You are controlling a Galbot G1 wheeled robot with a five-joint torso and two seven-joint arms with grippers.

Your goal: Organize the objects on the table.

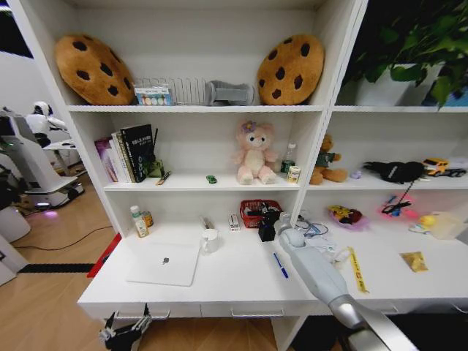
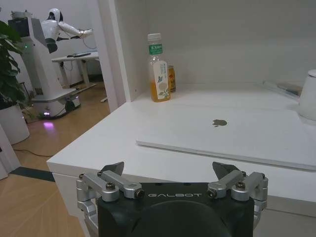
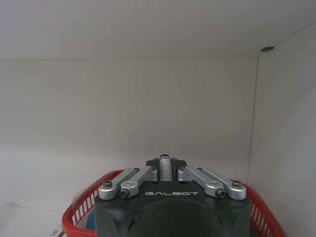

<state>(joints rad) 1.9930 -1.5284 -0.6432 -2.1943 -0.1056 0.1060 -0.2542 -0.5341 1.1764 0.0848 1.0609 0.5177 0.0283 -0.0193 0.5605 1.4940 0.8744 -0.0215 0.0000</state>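
Observation:
The silver laptop (image 1: 162, 263) (image 2: 222, 131) lies shut on the left of the white table (image 1: 241, 289). Behind it stands the clear green-labelled bottle (image 1: 138, 221) (image 2: 159, 69). The blue pen (image 1: 281, 265) and the yellow measuring strip (image 1: 357, 269) lie on the table's right half. The tiny green toy car (image 1: 211, 178) sits on the shelf above. My right gripper (image 1: 267, 228) (image 3: 166, 165) hangs over a red basket (image 1: 256, 212) (image 3: 81, 210), shut on a slim dark-and-silver thing that looks like the black pen. My left gripper (image 1: 124, 333) (image 2: 169, 169) is open, low before the table's front edge.
A white mug (image 1: 210, 240) (image 2: 308, 94) stands beside the laptop. Books (image 1: 128, 153), a pink plush bear (image 1: 254, 153) and cookie cushions (image 1: 93, 67) fill the shelves. Toys and a cable clutter the back right (image 1: 347, 216). Another robot (image 2: 47, 54) stands to the left.

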